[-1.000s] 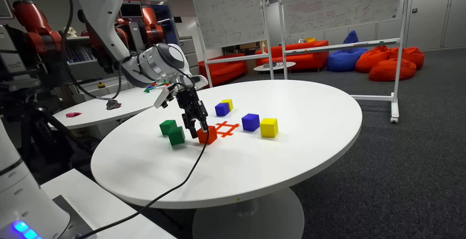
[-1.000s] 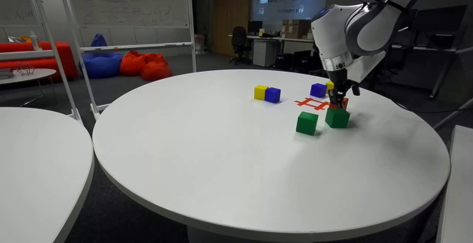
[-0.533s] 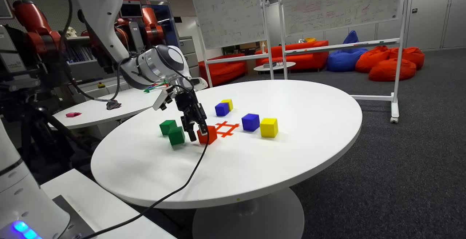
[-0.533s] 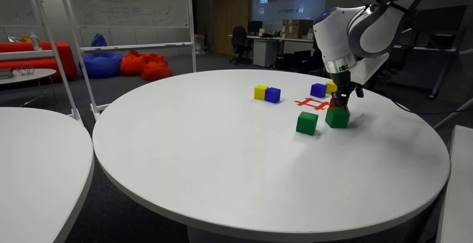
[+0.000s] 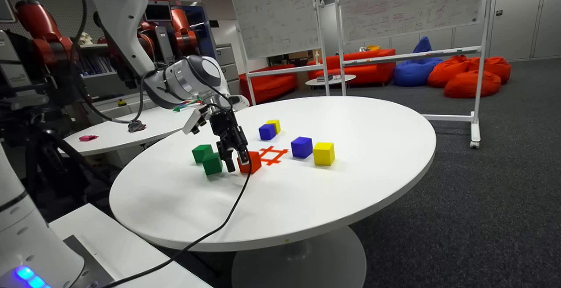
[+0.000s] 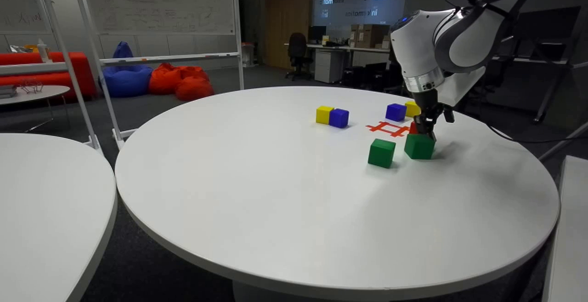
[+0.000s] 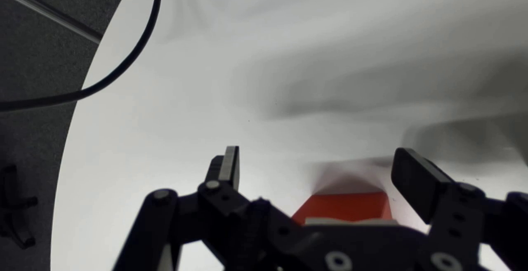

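Observation:
My gripper [image 7: 317,166] is open and low over the table, its two fingers standing wide apart in the wrist view. Between and below them lies a red cube [image 7: 346,206], partly covered by the gripper's body. One finger hides part of the same red cube [image 5: 255,161] in an exterior view; whether they touch cannot be told. Close by the gripper [image 5: 237,165] stands a green cube [image 5: 212,164], with another green cube [image 5: 201,153] behind it. A green cube [image 6: 420,147] stands in front of the fingertips in an exterior view.
A red tape grid [image 5: 280,155] marks the round white table [image 5: 359,121] beside the red cube. Beyond it are two blue cubes, a nearer one [image 5: 302,147] and a farther one [image 5: 267,132], each near a yellow cube [image 5: 324,154]. A black cable [image 7: 136,52] hangs over the table edge.
My gripper has sunk a little and shifted slightly, leftward in an exterior view and rightward in the opposite one. Its last half second of motion is small. The cubes have stayed in place.

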Robot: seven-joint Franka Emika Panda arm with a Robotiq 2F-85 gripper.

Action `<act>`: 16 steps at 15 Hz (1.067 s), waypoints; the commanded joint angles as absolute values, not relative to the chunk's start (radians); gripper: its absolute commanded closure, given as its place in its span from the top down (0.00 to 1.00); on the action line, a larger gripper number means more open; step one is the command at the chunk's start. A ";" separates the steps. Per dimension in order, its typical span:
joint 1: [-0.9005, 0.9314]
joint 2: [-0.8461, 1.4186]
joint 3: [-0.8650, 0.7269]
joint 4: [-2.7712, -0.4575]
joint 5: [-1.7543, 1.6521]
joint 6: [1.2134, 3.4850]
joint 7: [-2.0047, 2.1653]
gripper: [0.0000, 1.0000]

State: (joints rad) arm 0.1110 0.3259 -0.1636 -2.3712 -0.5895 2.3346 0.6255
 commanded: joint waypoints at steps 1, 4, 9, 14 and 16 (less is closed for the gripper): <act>0.096 0.301 -0.165 -2.405 -0.598 2.354 0.637 1.00; 0.100 0.326 -0.155 -2.369 -0.590 2.331 0.625 1.00; 0.100 0.328 -0.150 -2.367 -0.584 2.334 0.615 1.00; 0.100 0.260 -0.150 -2.455 -0.615 2.393 0.630 1.00; 0.101 0.238 -0.155 -2.488 -0.625 2.416 0.640 1.00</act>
